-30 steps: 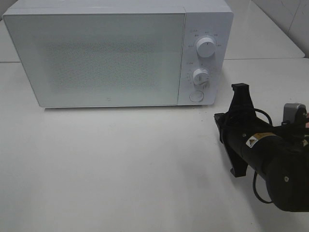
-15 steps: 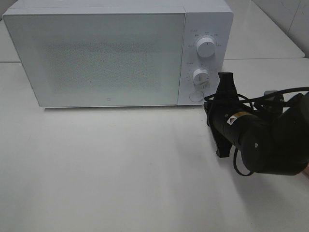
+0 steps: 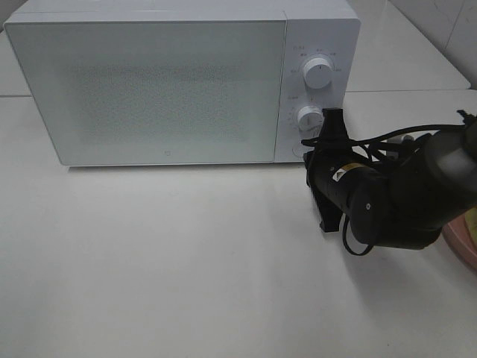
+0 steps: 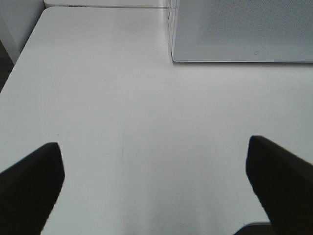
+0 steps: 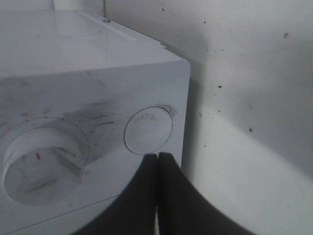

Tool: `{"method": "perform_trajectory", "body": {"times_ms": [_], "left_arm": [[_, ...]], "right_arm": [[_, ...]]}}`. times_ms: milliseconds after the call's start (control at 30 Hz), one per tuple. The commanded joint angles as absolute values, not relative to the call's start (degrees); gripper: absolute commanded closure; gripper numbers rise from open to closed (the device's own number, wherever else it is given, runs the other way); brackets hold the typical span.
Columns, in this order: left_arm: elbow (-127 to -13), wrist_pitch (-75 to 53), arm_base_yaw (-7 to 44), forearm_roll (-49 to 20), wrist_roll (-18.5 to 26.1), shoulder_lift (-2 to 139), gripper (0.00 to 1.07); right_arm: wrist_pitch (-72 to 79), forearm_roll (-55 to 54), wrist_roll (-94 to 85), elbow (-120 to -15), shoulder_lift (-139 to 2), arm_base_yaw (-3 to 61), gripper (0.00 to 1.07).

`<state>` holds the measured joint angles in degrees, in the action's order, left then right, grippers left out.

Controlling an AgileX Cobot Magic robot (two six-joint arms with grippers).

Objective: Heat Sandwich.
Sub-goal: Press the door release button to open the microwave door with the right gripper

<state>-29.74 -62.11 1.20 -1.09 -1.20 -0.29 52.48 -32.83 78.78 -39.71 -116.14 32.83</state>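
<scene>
- Door-opening step: our right gripper (image 5: 157,161), fingers together, faces the round button (image 5: 148,128) on the shut microwave (image 3: 164,89).
- Next, we judge, a straight push; our left gripper (image 4: 154,169) hangs spread, empty.

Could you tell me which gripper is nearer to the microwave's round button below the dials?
Right. The right gripper, shut, has its tips by the round button; the left gripper hangs open over the table, away from the microwave.

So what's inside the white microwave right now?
Nothing can be seen. The white microwave has its frosted door shut, and it covers the whole cavity.
</scene>
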Motion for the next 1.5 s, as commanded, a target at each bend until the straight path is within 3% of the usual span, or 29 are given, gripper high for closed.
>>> {"method": "perform_trajectory", "body": {"times_ms": [33,1000,1500], "left_arm": [[-29.6,-61.3,1.5,-0.9,-1.1,-1.6,0.1],[-29.6,-61.3,1.5,-0.9,-1.1,-1.6,0.1],[-29.6,-61.3,1.5,-0.9,-1.1,-1.6,0.1]], "right_arm": [[52.7,-32.8,79.1,-41.5,-117.3,32.4,1.07],[54.3,-34.8,78.4,-51.7,-122.8,30.0,1.07],[63.7,-35.6,76.1,-56.3,-125.4,29.4,1.07]]}}
